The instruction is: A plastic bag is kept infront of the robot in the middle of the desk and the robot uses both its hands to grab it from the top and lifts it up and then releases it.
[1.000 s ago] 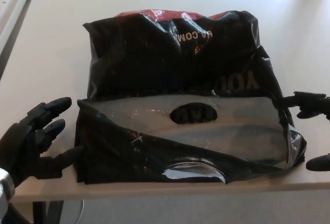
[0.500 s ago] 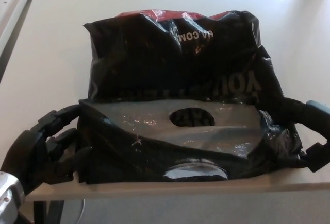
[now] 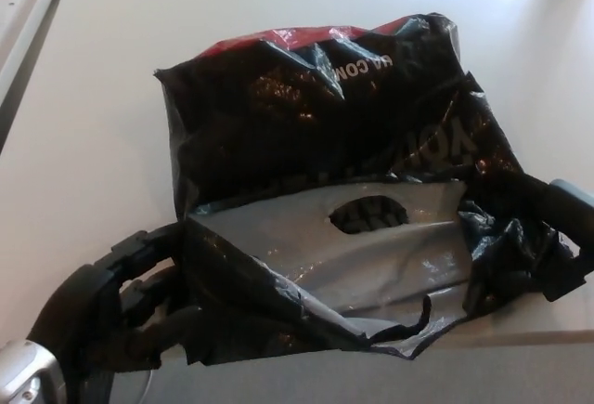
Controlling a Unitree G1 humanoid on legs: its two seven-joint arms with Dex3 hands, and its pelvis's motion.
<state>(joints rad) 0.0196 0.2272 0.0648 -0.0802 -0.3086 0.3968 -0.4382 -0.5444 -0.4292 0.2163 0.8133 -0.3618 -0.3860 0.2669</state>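
Observation:
A black plastic bag (image 3: 325, 116) with a red strip along its far top lies in the middle of the pale desk (image 3: 83, 144). Its grey upper flap with an oval handle hole (image 3: 369, 215) faces me. My left hand (image 3: 121, 297) is at the bag's near left corner, fingers closed into the plastic. At the bag's right edge my right hand (image 3: 549, 232) is closed on crumpled plastic. The near edge of the bag is bunched inward between the two hands and hangs past the desk's front edge.
The desk's front edge runs along the bottom right of the picture (image 3: 529, 337). A second pale surface (image 3: 23, 5), set off by a dark gap, lies at the far left. Bare desk surrounds the bag behind and to both sides.
Both hands went from open beside the bag to closed on its left and right edges. The near part of the bag is squeezed narrower and its flap is tilted and wrinkled.

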